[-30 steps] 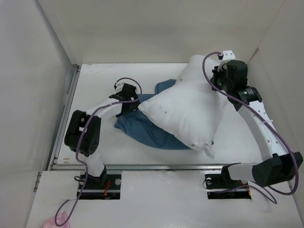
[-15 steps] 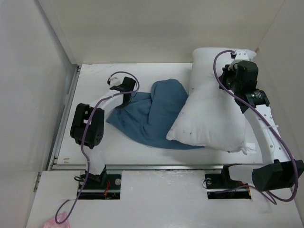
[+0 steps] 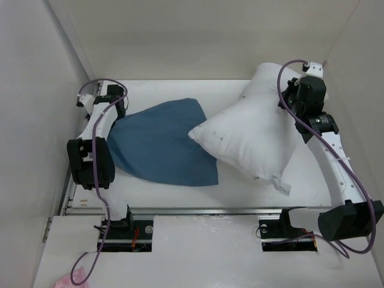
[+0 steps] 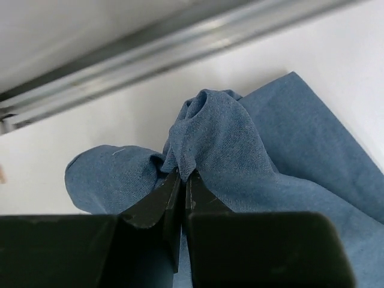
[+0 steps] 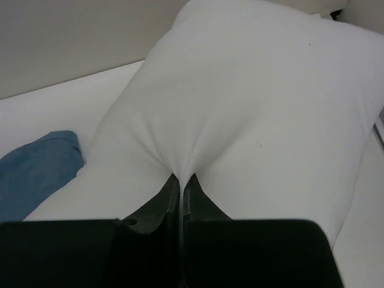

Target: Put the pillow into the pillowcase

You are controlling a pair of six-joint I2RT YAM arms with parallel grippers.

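The white pillow (image 3: 252, 141) lies tilted across the right half of the table, its near left corner overlapping the blue pillowcase (image 3: 159, 144). My right gripper (image 3: 287, 103) is shut on a pinch of the pillow's cover near its far right end; in the right wrist view the fabric (image 5: 252, 90) puckers into the closed tips (image 5: 181, 177). The pillowcase is spread flat to the left. At its far left corner my left gripper (image 3: 115, 114) is shut on a bunched fold (image 4: 207, 129), clamped between the tips (image 4: 183, 174).
A metal rail (image 4: 150, 48) runs along the table's left side, close behind the left gripper. White walls enclose the left, back and right. The table's front edge (image 3: 180, 210) lies just before the arm bases. A pink scrap (image 3: 63, 281) sits off the table at bottom left.
The left gripper shut on the pillowcase and dragged it left toward the rail, spreading it out. The right arm carried the pillow slightly right and back; the left gripper's pull uncovered most of the pillowcase.
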